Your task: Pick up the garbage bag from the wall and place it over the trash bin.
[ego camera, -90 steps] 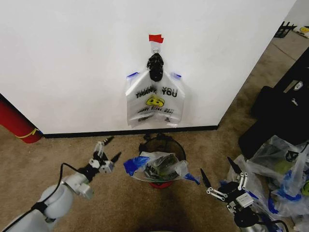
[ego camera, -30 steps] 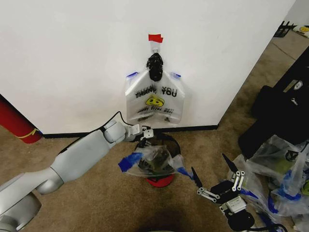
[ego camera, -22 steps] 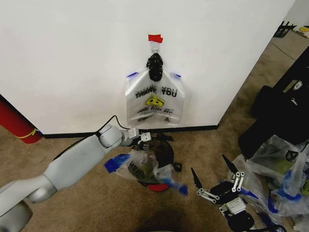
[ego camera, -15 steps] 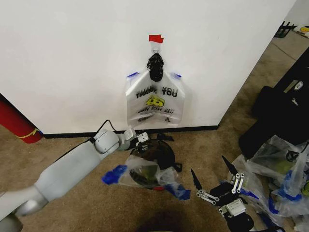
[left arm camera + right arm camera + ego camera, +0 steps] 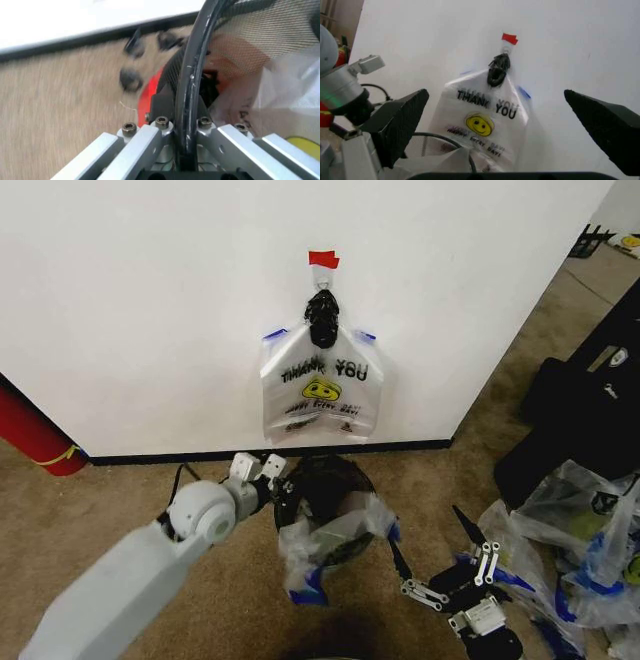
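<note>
garbage bag [image 5: 322, 385]: thin glossy plastic
trash bin [image 5: 235, 41]: black wire mesh
floor [image 5: 130, 500]: rough matt carpet

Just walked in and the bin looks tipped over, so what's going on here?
The left tool is shut on the rim of the trash bin, as the left wrist view shows, and the bin leans over on the carpet. A filled clear bag spills out of it toward the robot. The garbage bag hangs on the wall, untouched. The right tool hovers open, high up, facing the bag on the wall.
</note>
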Motion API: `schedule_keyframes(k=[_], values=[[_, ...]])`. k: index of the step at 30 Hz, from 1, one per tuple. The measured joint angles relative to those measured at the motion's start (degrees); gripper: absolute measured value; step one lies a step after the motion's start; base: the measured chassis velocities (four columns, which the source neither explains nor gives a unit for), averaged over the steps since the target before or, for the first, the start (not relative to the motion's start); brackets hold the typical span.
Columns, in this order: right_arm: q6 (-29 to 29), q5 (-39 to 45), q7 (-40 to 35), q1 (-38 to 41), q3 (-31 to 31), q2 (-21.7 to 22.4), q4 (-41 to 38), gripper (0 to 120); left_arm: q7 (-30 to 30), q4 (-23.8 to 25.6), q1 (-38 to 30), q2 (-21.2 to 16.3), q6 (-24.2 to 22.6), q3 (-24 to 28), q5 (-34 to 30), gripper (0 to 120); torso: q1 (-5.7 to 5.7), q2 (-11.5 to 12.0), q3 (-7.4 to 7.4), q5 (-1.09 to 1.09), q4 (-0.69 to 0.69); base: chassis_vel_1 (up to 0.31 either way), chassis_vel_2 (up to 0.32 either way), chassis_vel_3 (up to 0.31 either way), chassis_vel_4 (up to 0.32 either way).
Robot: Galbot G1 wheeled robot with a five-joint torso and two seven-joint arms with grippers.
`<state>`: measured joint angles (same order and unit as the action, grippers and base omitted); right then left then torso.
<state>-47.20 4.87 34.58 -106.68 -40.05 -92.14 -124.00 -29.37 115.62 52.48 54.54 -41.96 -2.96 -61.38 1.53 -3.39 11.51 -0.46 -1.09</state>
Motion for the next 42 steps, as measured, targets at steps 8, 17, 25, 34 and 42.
schedule_keyframes(k=[8, 17, 25, 34, 42], values=[[0.0, 1.1, 1.3, -0.2, 0.2, 0.0, 0.2, 100, -21.8, 5.8, 8.4, 5.8, 4.0, -1.8, -6.5, 0, 0.0, 0.0, 0.0, 0.0, -0.01, 0.0, 0.0, 0.0, 0.0], [0.0, 2.7, 3.5, -0.7, 0.6, 0.0, 0.5, 100, -29.2, 7.4, 14.8, 11.4, 4.7, -1.5, -1.5, 0, 0.0, 0.0, -0.01, 0.01, -0.02, 0.0, 0.0, 0.0, 0.0], [0.0, 4.5, 5.5, -1.2, 0.2, 0.0, 0.3, 100, -27.8, 5.5, 14.2, 18.5, 4.8, -1.7, 0.2, 0, 0.0, 0.0, 0.0, 0.0, -0.01, 0.0, 0.0, 0.0, 0.0], [0.1, 4.5, 6.2, -1.5, 0.0, 0.0, 0.3, 100, -23.4, -1.1, 10.3, 19.6, 5.1, -0.5, 3.9, 0, 0.0, 0.0, 0.0, 0.0, -0.02, 0.0, 0.0, 0.0, 0.0], [0.1, 4.5, 6.1, -1.3, -0.4, 0.0, 0.4, 100, -21.3, -1.7, 10.5, 18.7, 6.2, -0.4, 8.1, 12, 0.0, 0.0, 0.0, 0.0, -0.01, 0.0, 0.0, 0.0, 0.0]])
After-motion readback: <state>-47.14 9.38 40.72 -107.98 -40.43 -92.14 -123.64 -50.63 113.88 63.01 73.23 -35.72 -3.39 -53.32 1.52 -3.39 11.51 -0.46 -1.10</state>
